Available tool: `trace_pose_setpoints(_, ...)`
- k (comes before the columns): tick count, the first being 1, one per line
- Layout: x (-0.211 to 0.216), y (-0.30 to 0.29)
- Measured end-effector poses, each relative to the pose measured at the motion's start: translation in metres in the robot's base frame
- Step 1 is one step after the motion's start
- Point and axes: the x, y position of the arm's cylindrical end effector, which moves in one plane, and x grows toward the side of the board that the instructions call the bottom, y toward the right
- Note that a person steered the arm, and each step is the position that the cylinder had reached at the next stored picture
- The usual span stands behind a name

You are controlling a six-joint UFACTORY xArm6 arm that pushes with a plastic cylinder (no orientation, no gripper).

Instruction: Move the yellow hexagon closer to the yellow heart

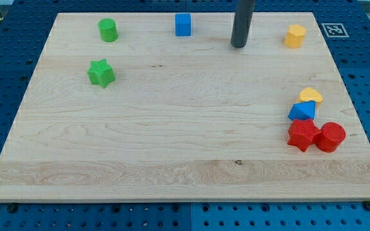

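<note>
The yellow hexagon [295, 36] stands near the top right of the wooden board [172, 128]. The yellow heart [311, 95] lies lower at the right edge, well below the hexagon. My tip [239, 45] rests on the board to the left of the yellow hexagon, a clear gap apart from it, and to the right of the blue cube [183, 24]. The rod rises straight up out of the view's top.
A blue block [302, 111] touches the yellow heart from below. A red star [302, 135] and a red cylinder [331, 136] sit just under it. A green cylinder [108, 30] and a green star [101, 72] lie at the top left.
</note>
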Motion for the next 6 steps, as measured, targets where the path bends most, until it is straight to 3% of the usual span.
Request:
trace_pose_setpoints(2,-0.055,0.063)
trace_pose_setpoints(3,-0.053,0.105)
trace_pose_setpoints(6,0.021,0.112)
